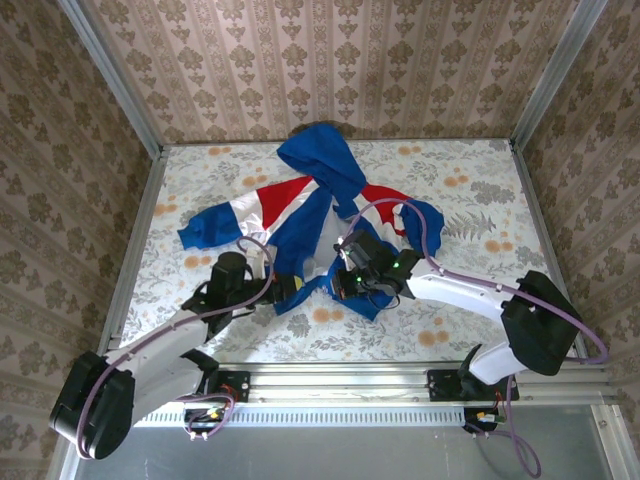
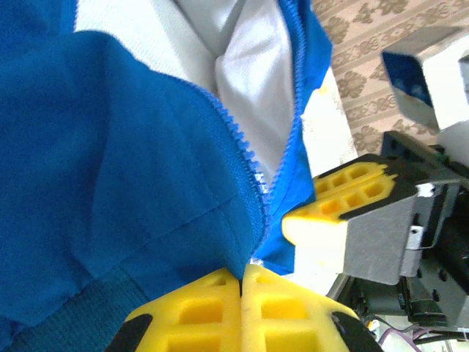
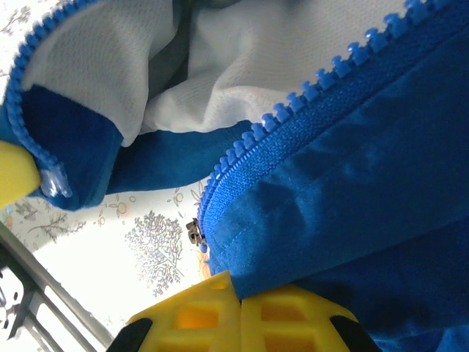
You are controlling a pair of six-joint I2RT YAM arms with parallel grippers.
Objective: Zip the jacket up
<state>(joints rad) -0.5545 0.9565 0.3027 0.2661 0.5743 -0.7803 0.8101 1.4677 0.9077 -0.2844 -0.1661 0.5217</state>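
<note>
A: Where is the royal-blue hooded fabric jacket [image 1: 305, 215] placed?

B: It is spread on the floral-patterned table [image 1: 200, 335], hood toward the far wall and hem toward the arms. The red and white bands are seen from the top camera. The front is unzipped, with pale lining exposed.

A: Left gripper [image 2: 242, 282] state?

B: Its yellow fingers are pressed together, and the blue hem at the foot of one blue plastic zipper row [image 2: 245, 150] is pinched between them. That pinch is made out in the left wrist view. From above, the gripper [image 1: 292, 290] is just seen at the hem.

A: Right gripper [image 3: 238, 290]?

B: It is also pressed together on blue fabric, at the lower end of the other front edge. A small metal zipper piece [image 3: 193, 233] beside that edge is picked up by the right wrist camera. The two grippers are shown near each other at the hem in the left wrist view, where the right gripper [image 2: 330, 198] is seen from the side.
</note>
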